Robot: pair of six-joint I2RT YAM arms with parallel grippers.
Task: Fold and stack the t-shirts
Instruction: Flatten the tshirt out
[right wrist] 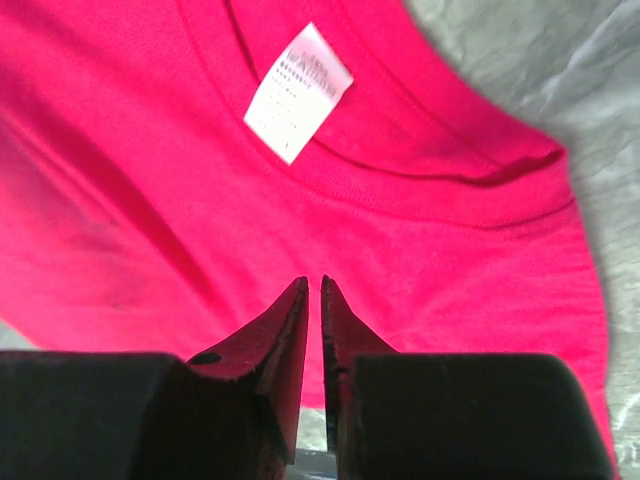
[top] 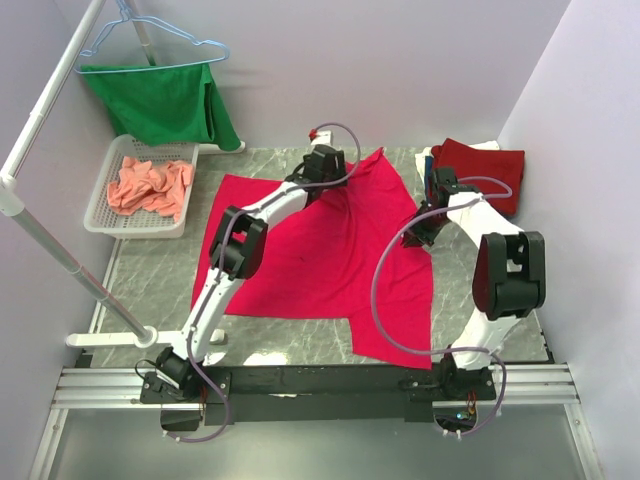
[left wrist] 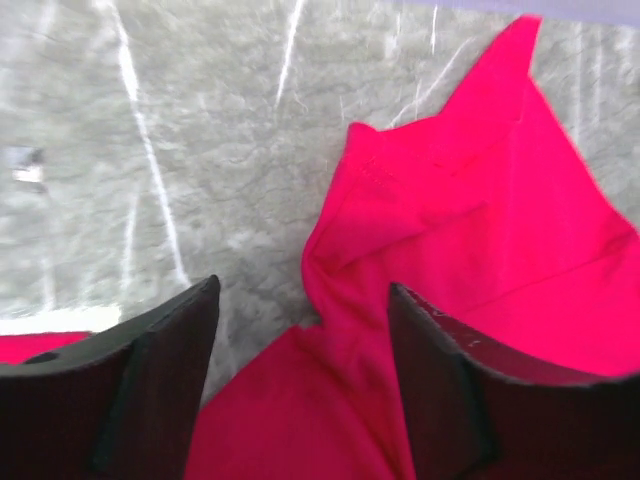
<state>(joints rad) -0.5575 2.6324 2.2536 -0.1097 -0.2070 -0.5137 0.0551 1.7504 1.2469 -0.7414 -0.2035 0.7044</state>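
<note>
Spread wide, my left tool hovers; salmon-orange t-shirt waits in the basket, pinkish-red t-shirt lies unfolded across the counter under my right tool (nearly pressed together, pinching nothing visible); dark red t-shirt looks folded, far right.

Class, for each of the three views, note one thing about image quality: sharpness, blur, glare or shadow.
Top external: evenly lit and sharp, with only faint shadows on the pinkish-red t-shirt. Left wrist: smeared, the marble table showing its veins streaked into white lines. Right wrist: the white neck label is clear in shape, its print too soft to read.
</note>
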